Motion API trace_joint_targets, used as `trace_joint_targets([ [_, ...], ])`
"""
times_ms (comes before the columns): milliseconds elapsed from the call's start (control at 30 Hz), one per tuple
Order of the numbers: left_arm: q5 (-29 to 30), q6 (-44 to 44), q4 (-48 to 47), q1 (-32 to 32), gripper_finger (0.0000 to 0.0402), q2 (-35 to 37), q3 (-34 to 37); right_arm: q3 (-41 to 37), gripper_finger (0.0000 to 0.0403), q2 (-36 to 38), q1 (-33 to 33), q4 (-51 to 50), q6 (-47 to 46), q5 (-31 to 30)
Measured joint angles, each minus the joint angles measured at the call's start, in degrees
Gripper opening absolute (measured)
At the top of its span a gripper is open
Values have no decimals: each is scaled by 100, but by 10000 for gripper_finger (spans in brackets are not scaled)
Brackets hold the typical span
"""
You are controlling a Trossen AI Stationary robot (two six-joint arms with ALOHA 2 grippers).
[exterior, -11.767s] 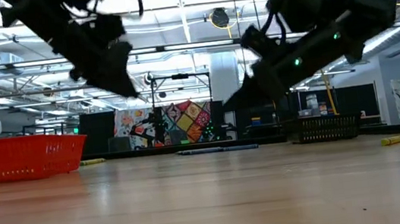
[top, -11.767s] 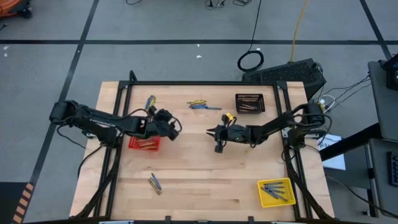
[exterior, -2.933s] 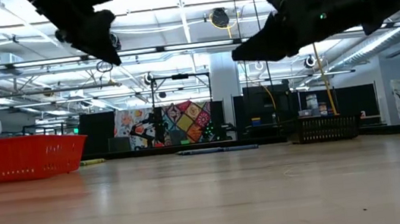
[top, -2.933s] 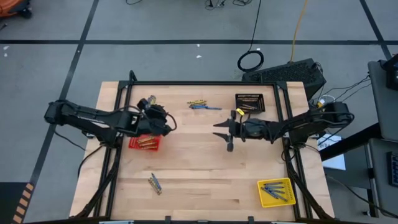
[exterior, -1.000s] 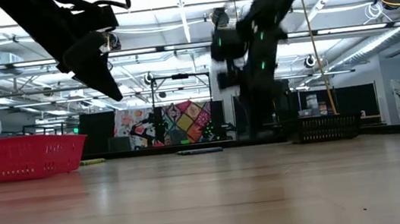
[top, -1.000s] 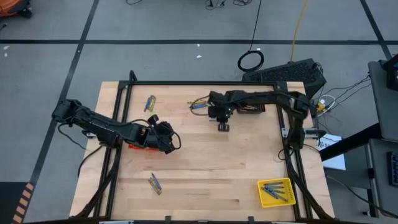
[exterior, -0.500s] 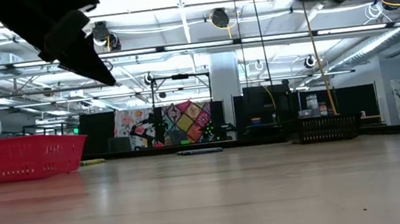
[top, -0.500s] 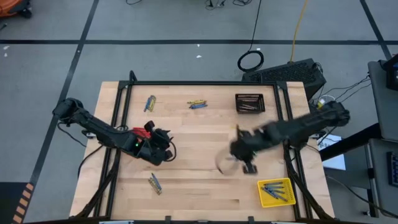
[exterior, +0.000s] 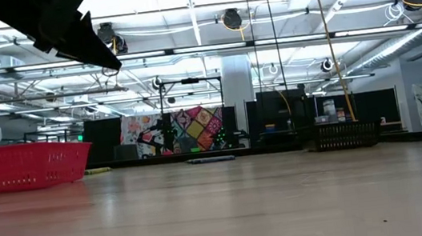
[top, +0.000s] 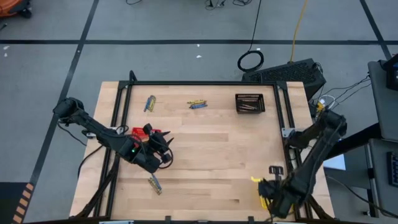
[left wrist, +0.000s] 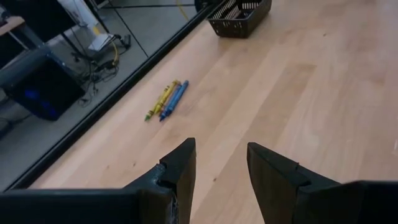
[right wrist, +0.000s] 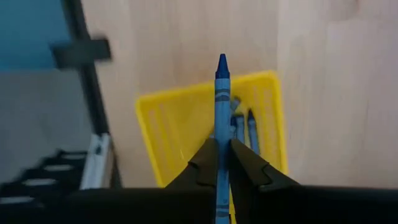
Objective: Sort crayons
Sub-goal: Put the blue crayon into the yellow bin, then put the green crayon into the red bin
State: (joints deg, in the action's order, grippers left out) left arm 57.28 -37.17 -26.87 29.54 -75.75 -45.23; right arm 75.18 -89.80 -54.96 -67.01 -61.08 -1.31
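1. Now over the desk's near right corner: right gripper (right wrist: 222, 163), above the yellow basket (right wrist: 152, 130). Half a second back, out over the middle of the desk's right half; 1 second back, up by the crayon cluster near the far edge.
2. Fingers clamped on 1 blue crayon (right wrist: 221, 106), tip pointing out ahead over the basket's mesh floor, where other blue crayons (right wrist: 250, 132) already lie.
3. Meaning for the sort: carry leg looks done, with only the release into the yellow basket left for this piece.
4. Left gripper (left wrist: 219, 168) just to the right of the red basket (top: 138, 132), fingers parted and holding nothing.
5. Probable next target for it: the small crayon pair (top: 154, 183) near the front left, just beside its present spot in the high view.
6. Still loose on the desk: a pair near the far left corner (top: 150, 103) and a yellow-and-blue group (top: 197, 103) near the far edge, also visible ahead of the left wrist.
7. Black basket (top: 249, 102) at the far right, holding crayons.
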Motion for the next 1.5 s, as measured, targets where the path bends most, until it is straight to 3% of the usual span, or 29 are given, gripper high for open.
trace_joint_targets([
  [267,7,47,0,10,147,0,0,-284,6,-658,-317,-190,81,1203],
  [500,36,48,0,12,147,0,0,-959,6,-647,-349,398,77,1153],
  [600,34,47,0,13,147,0,0,-986,12,-646,-273,357,182,749],
  [1033,30,13,126,11,147,0,0,-695,153,-202,-43,-246,-134,469],
  [1133,27,22,274,12,147,0,0,-455,158,110,65,-435,-232,-262],
  [1333,21,521,890,10,147,0,0,-392,146,591,385,-104,177,-4034],
  [1400,-63,754,1101,9,147,0,0,-548,143,696,620,317,1159,-4294],
  [1500,-664,1218,1240,2,147,0,-35,-1049,140,923,1140,1373,2440,-4202],
])
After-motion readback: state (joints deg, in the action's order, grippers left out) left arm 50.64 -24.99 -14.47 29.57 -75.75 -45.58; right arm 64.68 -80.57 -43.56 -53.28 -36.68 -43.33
